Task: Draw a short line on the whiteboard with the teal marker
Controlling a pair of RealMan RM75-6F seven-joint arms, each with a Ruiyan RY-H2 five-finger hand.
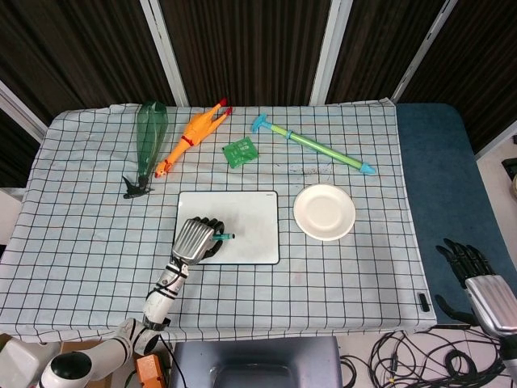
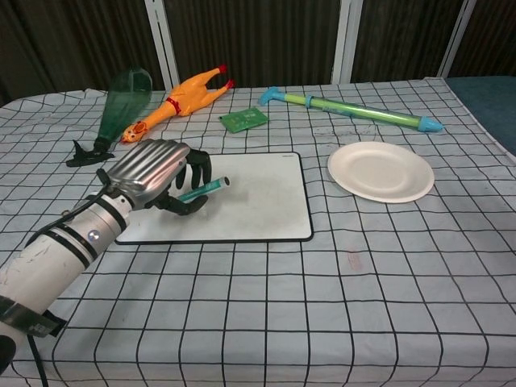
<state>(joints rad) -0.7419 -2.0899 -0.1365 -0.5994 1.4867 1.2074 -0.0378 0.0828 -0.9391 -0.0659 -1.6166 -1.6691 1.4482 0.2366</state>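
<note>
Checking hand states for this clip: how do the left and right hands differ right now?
The left hand grips the teal marker over the whiteboard; the right hand holds nothing, its fingers apart. The left hand is above the table; the right hand hangs off to the side, above the blue mat. Both have silver backs and dark fingers.

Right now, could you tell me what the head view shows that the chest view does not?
Only the head view shows the right hand, open, above the blue mat. Only the chest view shows the marker from the side, tilted in the left hand. Both show the whiteboard, plate, rubber chicken and water squirter.
</note>
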